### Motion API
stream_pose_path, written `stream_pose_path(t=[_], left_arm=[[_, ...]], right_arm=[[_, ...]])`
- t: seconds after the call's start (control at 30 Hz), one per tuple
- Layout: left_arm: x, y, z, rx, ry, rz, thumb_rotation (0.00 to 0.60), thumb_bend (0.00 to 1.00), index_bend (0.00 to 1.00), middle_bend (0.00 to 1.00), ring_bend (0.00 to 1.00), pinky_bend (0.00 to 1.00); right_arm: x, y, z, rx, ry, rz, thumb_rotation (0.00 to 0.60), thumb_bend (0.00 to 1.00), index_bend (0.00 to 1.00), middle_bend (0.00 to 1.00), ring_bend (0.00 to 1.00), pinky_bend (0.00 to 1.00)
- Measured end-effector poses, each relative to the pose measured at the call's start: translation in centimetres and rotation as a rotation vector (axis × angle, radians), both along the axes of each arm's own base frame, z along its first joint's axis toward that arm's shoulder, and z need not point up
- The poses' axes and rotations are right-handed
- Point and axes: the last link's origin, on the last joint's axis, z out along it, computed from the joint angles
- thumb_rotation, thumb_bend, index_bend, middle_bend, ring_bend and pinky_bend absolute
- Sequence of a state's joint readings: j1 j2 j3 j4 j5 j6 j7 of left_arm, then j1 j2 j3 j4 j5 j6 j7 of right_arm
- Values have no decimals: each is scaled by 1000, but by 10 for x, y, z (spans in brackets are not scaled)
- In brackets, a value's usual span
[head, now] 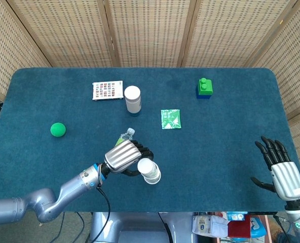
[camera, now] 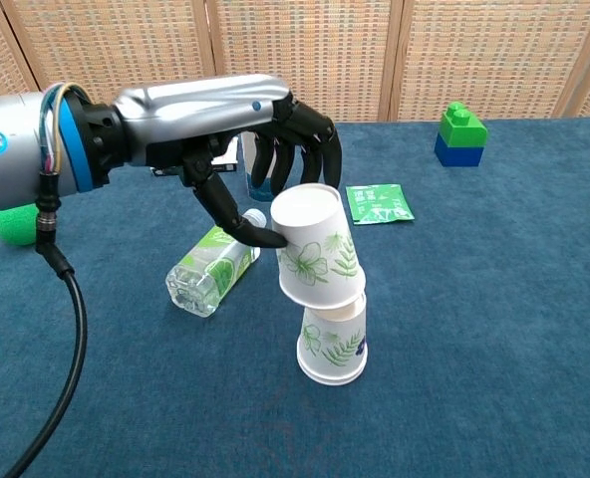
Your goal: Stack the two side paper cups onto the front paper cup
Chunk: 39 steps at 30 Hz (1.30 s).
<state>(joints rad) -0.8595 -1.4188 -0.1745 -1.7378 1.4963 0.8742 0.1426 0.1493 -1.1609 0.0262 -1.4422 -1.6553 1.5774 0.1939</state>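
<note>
An upside-down paper cup [camera: 332, 349] with green leaf print stands near the table's front edge; in the head view this front cup [head: 153, 176] is mostly covered. My left hand [camera: 265, 149] [head: 122, 157] grips a second leaf-print cup [camera: 317, 246] [head: 146, 166], upside down and slightly tilted, its rim lowered over the top of the front cup. My right hand [head: 279, 169] hangs at the table's front right corner with its fingers spread and nothing in it. A third paper cup shows, nested with the front cup.
A plastic water bottle [camera: 210, 269] lies on its side just left of the cups. Behind stand a white tumbler [head: 133, 99], a colour card [head: 107, 90], a green sachet [head: 170, 119] and a green-and-blue block [head: 205, 87]. A green ball [head: 58, 129] lies far left.
</note>
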Motion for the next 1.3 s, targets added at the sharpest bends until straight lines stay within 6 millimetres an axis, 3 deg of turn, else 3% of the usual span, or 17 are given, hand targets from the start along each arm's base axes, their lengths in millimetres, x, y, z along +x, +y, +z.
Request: stream_pose_path(t=[0.43,0.53,0.6,0.7,0.73,0.83,1.1,1.3], left_arm=[[8,-5,-14,-7,27,-10,600,261,455,485,492,489],[7,-6,-16,-3,48,-19,600,262,453,434,434,400],[6,-8,-17,-4,63,-19,600,262,377,309,298,299],[6,-9,-18,6,79,-26,600,260,78,41,43,114],[6,-10,-18,13,78,-29,600,257,17,4,6,57],[7,-10,-16,27,63,-28,600,246,0,0,0,0],[0,-6,3,55,15,11,600,243,0,0,0,0],[-35,0,38,142,-48,144,600,194,0,0,0,0]], right_arm=[[0,1,1,-6,-1,1,600,0,9,0,0,0],[0,1,2,-6,-2,0,600,0,9,0,0,0],[1,1,2,-8,-3,0,600,0,10,0,0,0],[1,2,2,-7,-4,0,600,0,10,0,0,0],[1,2,2,-7,-3,0,600,0,10,0,0,0],[1,2,2,-5,-3,2,600,0,10,0,0,0],[2,4,1,-3,1,10,600,0,9,0,0,0],[2,5,0,-6,15,3,600,0,9,0,0,0]])
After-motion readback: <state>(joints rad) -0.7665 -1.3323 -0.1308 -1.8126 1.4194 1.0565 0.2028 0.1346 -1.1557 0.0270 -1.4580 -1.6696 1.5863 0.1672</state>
